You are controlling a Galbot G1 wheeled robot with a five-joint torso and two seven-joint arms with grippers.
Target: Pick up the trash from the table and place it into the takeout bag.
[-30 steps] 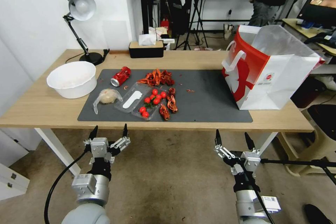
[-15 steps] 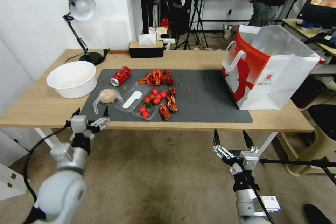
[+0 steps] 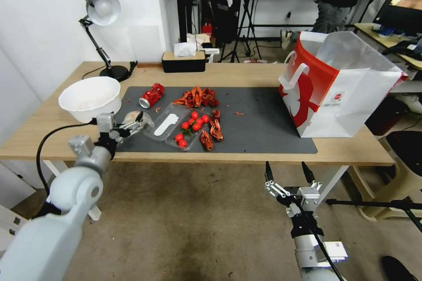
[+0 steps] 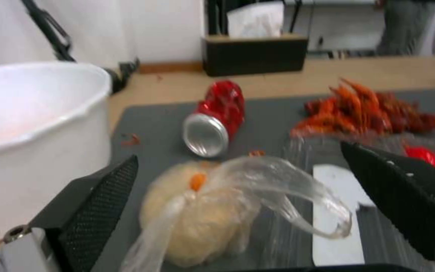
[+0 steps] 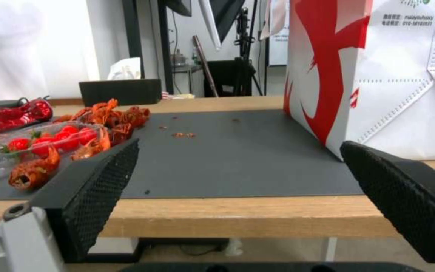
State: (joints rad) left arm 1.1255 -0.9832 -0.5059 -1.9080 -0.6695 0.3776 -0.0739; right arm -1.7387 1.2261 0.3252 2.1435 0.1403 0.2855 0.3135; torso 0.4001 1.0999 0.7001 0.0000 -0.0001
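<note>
Approach w/ left gripper (image 3: pixel 124 125) jaws wide, straddling wrapped lump (image 4: pixel 202 215) on mat's left part beside white bowl (image 3: pixel 90 96); best to close low on the soft doughy body, not the loose crinkly film tail. Crushed can (image 4: pixel 216 119) shiny, dented, just beyond. Right gripper (image 3: pixel 285 174) parked below table (image 3: pixel 246 74) edge, spread wide. Takeout bag (image 3: pixel 347 92) stiff, upright, far right.

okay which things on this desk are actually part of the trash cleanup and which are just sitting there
Part of the job:
- plastic-wrapped lump, between the open fingers of the left gripper
- crushed red can
- crayfish shells
- takeout bag
- table

Just lying about:
- large white bowl
- cherry tomatoes
- desk lamp
- tissue box

The right gripper waits below the table's edge.
</note>
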